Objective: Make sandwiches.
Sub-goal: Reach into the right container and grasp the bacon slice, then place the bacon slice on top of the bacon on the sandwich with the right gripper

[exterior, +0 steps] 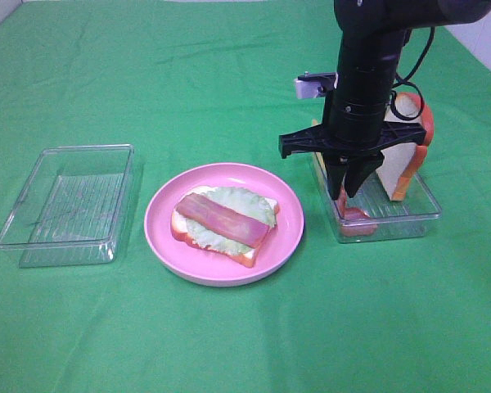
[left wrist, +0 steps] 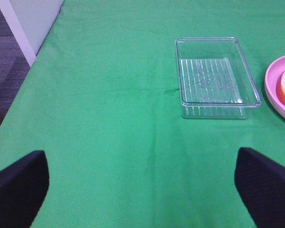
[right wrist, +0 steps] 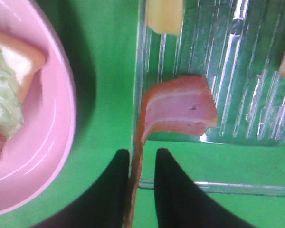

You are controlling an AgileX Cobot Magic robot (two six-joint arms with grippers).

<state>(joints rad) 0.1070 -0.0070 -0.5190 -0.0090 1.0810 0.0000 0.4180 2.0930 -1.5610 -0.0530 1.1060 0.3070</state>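
Note:
On the pink plate (exterior: 159, 237) lies an open sandwich: a bread slice (exterior: 247, 255), a lettuce leaf (exterior: 244, 201) and a bacon strip (exterior: 221, 217). My right gripper (exterior: 348, 192) reaches down into the right clear tray (exterior: 393, 225). In the right wrist view its fingers (right wrist: 173, 190) are closing on the near end of a second bacon strip (right wrist: 178, 107), which curls up over the tray's wall. A cheese piece (right wrist: 165, 14) and another bread slice (exterior: 401, 168) stay in that tray. My left gripper (left wrist: 142, 190) hangs wide open over bare cloth, holding nothing.
An empty clear tray (exterior: 65, 205) stands left of the plate and also shows in the left wrist view as the empty tray (left wrist: 213, 78). Green cloth covers the table. A pale wall strip and dark floor lie past the table's left edge.

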